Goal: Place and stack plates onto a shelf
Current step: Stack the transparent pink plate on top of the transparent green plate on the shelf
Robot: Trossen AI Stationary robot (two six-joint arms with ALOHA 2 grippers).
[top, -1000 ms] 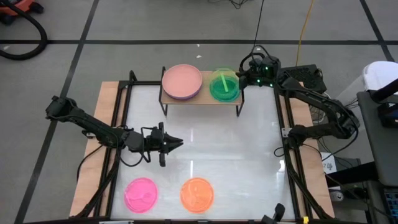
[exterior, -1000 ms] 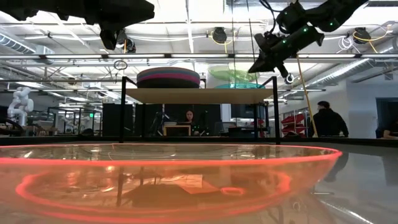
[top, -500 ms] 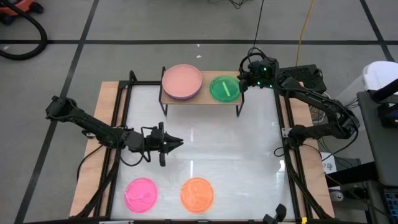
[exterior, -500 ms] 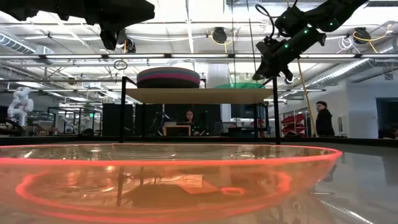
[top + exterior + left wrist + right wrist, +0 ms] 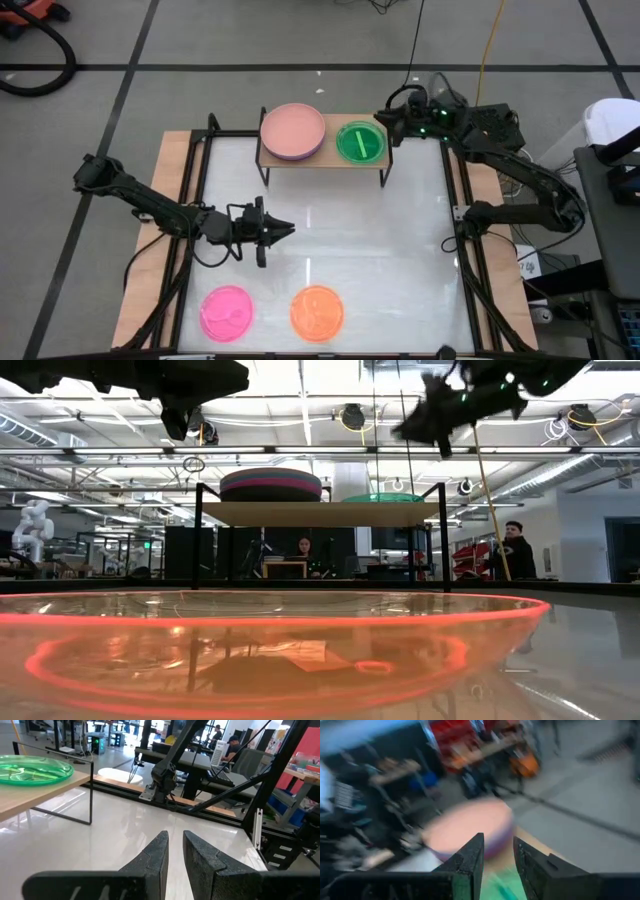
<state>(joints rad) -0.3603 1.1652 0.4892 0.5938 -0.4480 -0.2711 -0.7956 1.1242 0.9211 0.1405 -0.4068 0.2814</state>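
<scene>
The shelf stands at the far edge of the desk, its light-wood board on thin black legs. On its left part sits a stack of larger plates with a dusty pink one on top; in the low view the stack shows dark grey, magenta and other bands. On the right part of the board lie two green translucent plates, one on the other, flat, just beside the stack and apart from it.

The right hand hovers just beyond the shelf's right far corner, near the green plates but not touching them; its fingers stand a little apart with nothing between them.

The left hand waits over the left middle of the desk, pointing right, its fingers nearly together and gripping nothing.

At the near edge of the desk lie a pink translucent plate on the left and an orange translucent plate just to its right, apart from each other.
</scene>
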